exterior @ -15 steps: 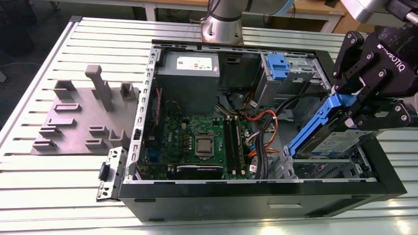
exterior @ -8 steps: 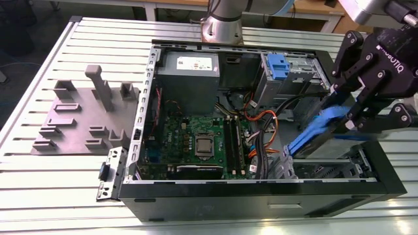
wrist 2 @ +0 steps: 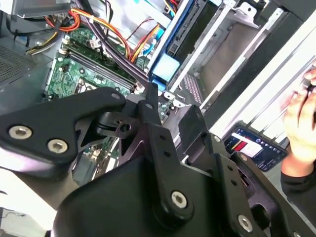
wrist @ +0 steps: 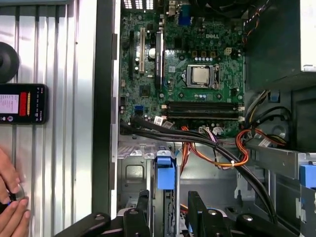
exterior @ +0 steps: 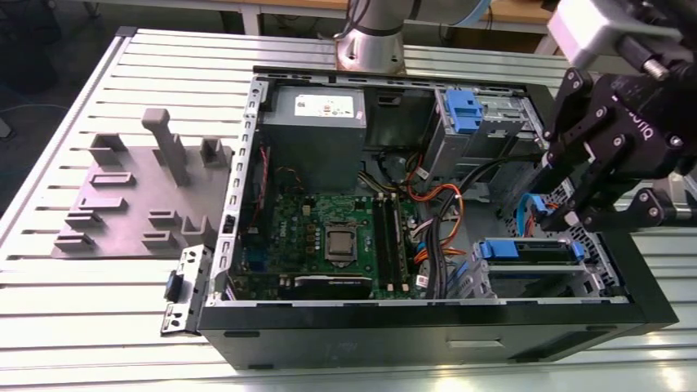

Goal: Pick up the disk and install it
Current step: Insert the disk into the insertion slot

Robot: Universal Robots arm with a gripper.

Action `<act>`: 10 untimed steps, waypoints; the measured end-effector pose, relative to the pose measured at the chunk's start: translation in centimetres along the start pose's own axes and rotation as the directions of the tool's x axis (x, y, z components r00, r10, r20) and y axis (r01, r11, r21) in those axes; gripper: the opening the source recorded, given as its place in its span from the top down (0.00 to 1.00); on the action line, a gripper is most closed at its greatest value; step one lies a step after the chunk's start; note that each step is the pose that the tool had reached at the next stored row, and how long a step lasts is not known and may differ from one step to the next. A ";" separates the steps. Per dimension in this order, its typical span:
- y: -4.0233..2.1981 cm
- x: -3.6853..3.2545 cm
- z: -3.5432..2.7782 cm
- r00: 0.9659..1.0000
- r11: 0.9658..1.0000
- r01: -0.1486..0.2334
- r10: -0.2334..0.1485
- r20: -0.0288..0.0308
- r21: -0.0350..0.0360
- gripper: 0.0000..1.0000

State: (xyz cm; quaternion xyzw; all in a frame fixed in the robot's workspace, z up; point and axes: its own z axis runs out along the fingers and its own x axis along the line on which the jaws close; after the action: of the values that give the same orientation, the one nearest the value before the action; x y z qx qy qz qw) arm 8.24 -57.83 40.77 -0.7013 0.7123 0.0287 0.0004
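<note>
The disk (exterior: 527,250) lies in the drive cage at the front corner of the open computer case, on the exterior view's right, its blue carrier tab facing the motherboard. My black gripper (exterior: 561,217) hangs just above that cage. In the first wrist view the fingers (wrist: 143,212) stand apart on either side of the blue carrier (wrist: 165,173), with a gap on each side and nothing held. In the second wrist view the gripper (wrist 2: 170,106) sits just short of the blue tab (wrist 2: 165,69). The linkage hides little of the disk body.
The case (exterior: 436,327) lies open on a slatted metal table. Inside are a green motherboard (exterior: 326,229), a grey power supply (exterior: 316,114), orange and black cables (exterior: 436,200) and another blue carrier (exterior: 463,110). A grey fixture (exterior: 142,196) is at the exterior view's left. Beside the case are a phone (wrist: 22,102) and a person's hand (wrist: 10,197).
</note>
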 end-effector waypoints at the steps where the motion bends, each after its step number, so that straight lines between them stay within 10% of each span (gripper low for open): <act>1: -0.01 0.01 0.18 1.000 1.000 0.000 0.000 0.000 0.000 0.56; 10: -0.07 0.08 1.82 1.000 1.000 0.000 0.000 0.000 0.000 0.57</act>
State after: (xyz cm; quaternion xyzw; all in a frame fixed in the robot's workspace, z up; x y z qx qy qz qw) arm 8.24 -57.83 38.94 -0.7013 0.7123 0.0287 0.0004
